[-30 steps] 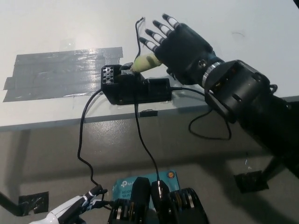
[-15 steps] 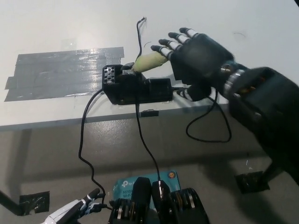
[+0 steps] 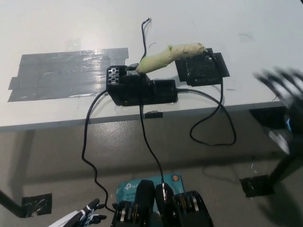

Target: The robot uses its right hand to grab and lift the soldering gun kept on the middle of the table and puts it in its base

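Note:
The soldering gun (image 3: pixel 171 54), its handle wrapped in yellow-green tape, leans with its tip end in the black base (image 3: pixel 138 90) near the table's front edge. Its handle points up and to the right, over a black pad (image 3: pixel 201 71). My black right hand (image 3: pixel 283 92) is a motion-blurred shape at the picture's right edge, off the table and well away from the gun. Its fingers are spread and hold nothing. Only a small part of my white left hand (image 3: pixel 78 217) shows, at the bottom left.
A patch of grey tape (image 3: pixel 66 73) covers the white table (image 3: pixel 47 28) to the left of the base. Black cables (image 3: pixel 213 135) hang from the base over the table edge. A teal box (image 3: pixel 135 187) and a black stand foot (image 3: pixel 258 186) lie on the floor.
My right hand has let go of the gun's handle and swung off to the right, past the table edge. The gun stays in the base. The black pad is now uncovered.

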